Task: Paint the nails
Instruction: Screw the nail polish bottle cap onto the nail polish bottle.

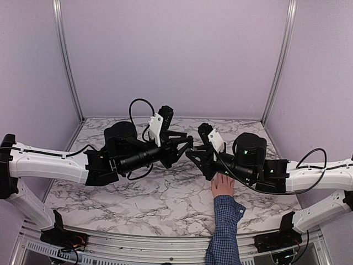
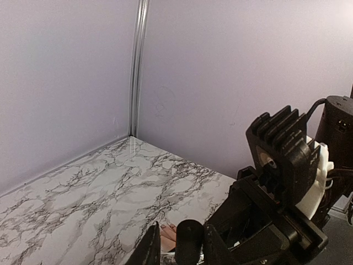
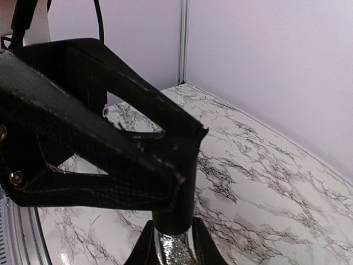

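A pale hand (image 1: pixel 223 185) with a blue checked sleeve (image 1: pixel 224 232) lies flat on the marble table, under my right arm. In the left wrist view its fingertips and small nails (image 2: pixel 164 227) show just past my fingers. My right gripper (image 3: pixel 172 238) is shut on a small glittery grey bottle (image 3: pixel 174 251) and holds it upright above the table. My left gripper (image 2: pixel 183 236) is closing on the bottle's black cap (image 2: pixel 189 243), which also shows in the right wrist view (image 3: pixel 175 212). Both grippers meet above the table's middle: left (image 1: pixel 189 144), right (image 1: pixel 194 153). The bottle is hidden in the top view.
The marble table (image 1: pixel 165 193) is walled by lilac panels at the back and sides, with metal corner posts (image 1: pixel 66 61). The right arm's wrist body (image 1: pixel 251 149) hangs close over the hand.
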`<action>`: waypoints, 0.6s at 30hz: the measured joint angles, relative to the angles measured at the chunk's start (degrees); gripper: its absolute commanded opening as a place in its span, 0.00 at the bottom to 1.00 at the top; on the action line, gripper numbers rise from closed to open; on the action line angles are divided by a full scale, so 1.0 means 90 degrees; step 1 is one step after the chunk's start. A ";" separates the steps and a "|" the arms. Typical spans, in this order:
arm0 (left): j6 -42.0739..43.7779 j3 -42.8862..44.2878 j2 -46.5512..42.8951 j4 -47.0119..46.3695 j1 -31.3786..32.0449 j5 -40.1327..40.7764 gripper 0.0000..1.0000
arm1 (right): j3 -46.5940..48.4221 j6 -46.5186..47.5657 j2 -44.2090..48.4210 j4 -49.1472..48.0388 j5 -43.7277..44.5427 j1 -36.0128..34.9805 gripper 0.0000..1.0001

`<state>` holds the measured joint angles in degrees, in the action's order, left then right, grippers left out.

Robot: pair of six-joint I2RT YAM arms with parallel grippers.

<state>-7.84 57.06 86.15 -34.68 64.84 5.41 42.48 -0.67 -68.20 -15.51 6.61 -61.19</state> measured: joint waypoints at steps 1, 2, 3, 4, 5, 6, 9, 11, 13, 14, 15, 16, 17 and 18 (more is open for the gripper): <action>-0.0010 0.0024 0.0024 -0.0002 0.0000 0.0007 0.18 | 0.0000 -0.0002 -0.0005 0.0000 0.0002 0.0002 0.00; 0.0046 0.0039 0.0049 -0.0010 0.0012 -0.0010 0.15 | 0.0000 -0.0007 -0.0007 0.0002 0.0017 0.0002 0.00; 0.0019 0.0041 0.0056 -0.0012 0.0024 0.0002 0.13 | 0.0000 -0.0005 -0.0007 0.0002 0.0010 0.0002 0.00; 0.0027 0.0041 0.0061 -0.0017 0.0036 -0.0024 0.11 | 0.0000 -0.0007 -0.0007 0.0005 0.0007 0.0000 0.00; 0.0075 0.0041 0.0063 -0.0019 0.0039 -0.0024 0.10 | 0.0000 -0.0012 -0.0007 0.0005 0.0012 0.0000 0.00; 0.0092 0.0041 0.0063 -0.0019 0.0036 -0.0036 0.08 | 0.0000 -0.0015 -0.0007 0.0005 0.0012 0.0000 0.00; 0.0114 0.0041 0.0063 -0.0019 0.0034 -0.0061 0.03 | 0.0000 -0.0012 -0.0007 0.0005 0.0007 0.0000 0.00; 0.0112 0.0041 0.0063 -0.0022 0.0034 -0.0114 0.00 | 0.0000 -0.0010 -0.0002 0.0005 -0.0010 0.0002 0.00; 0.0117 0.0041 0.0063 -0.0029 0.0034 -0.0211 0.00 | 0.0000 0.0005 0.0022 0.0017 -0.0034 0.0002 0.00; 0.0131 0.0041 0.0061 -0.0049 0.0029 -0.0265 0.00 | 0.0000 0.0029 0.0046 0.0032 -0.0063 0.0005 0.00; 0.0146 0.0041 0.0056 -0.0070 0.0029 -0.0308 0.00 | 0.0000 0.0058 0.0080 0.0046 -0.0100 0.0010 0.00; 0.0165 0.0036 0.0041 -0.0080 0.0027 -0.0384 0.00 | 0.0000 0.0085 0.0119 0.0070 -0.0158 0.0015 0.00; 0.0197 0.0019 0.0007 -0.0109 0.0022 -0.0503 0.00 | 0.0000 0.0134 0.0172 0.0107 -0.0267 0.0024 0.00; 0.0223 -0.0002 -0.0024 -0.0134 0.0022 -0.0605 0.00 | 0.0000 0.0182 0.0231 0.0134 -0.0410 0.0036 0.00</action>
<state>-5.82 57.04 85.93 -35.88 65.04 -0.03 42.48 0.97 -66.13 -14.31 2.92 -60.86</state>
